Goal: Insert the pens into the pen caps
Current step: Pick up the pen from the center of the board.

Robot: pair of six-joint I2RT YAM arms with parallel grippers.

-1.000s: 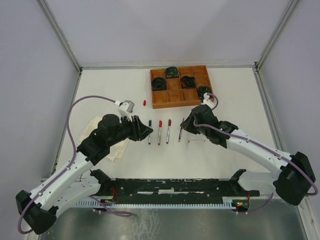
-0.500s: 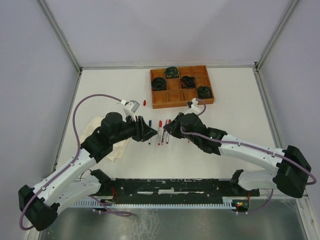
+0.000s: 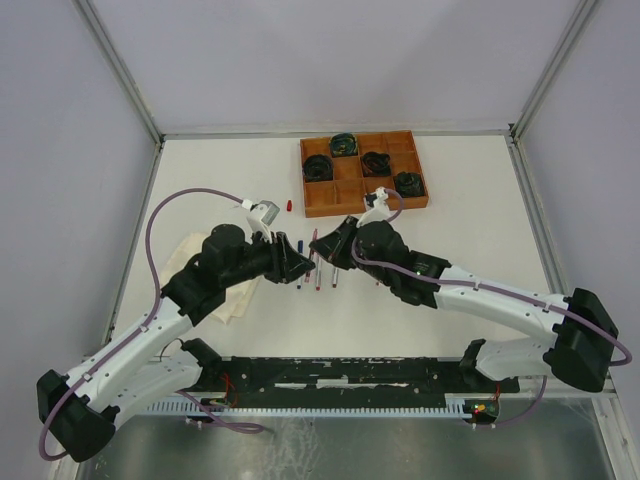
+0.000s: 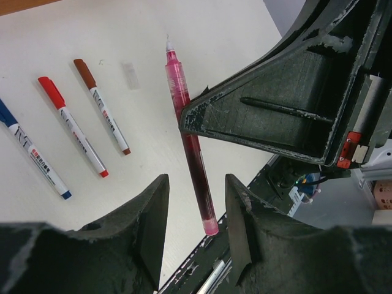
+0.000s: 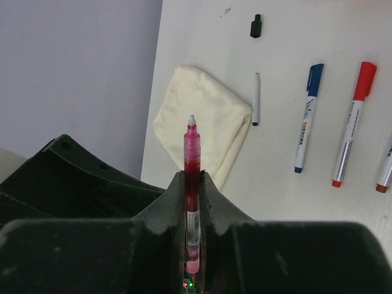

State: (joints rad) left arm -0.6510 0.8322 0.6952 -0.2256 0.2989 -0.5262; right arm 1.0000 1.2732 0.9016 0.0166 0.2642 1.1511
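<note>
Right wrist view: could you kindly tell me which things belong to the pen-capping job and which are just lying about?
Job: pink pen in the right gripper; blue-capped pen; red-capped pen; uncapped white pen; black cap.
Lying about: cream cloth.

Readable text: none; every mark is too small or too blurred to make out.
Blue-capped pen (image 4: 37,156): bold dark strokes near the cap, then a small red block and a line of fine print along the white barrel; illegible.
Red-capped pen (image 4: 73,128): a line of dark and red fine print along the white barrel; illegible.
Brown-capped pen (image 4: 103,109): the same kind of red and dark print; illegible.
Pink pen (image 4: 191,147): in the right wrist view, a pale label with tiny dark marks on the barrel, lying between the fingers of the right gripper (image 5: 193,177); illegible.
</note>
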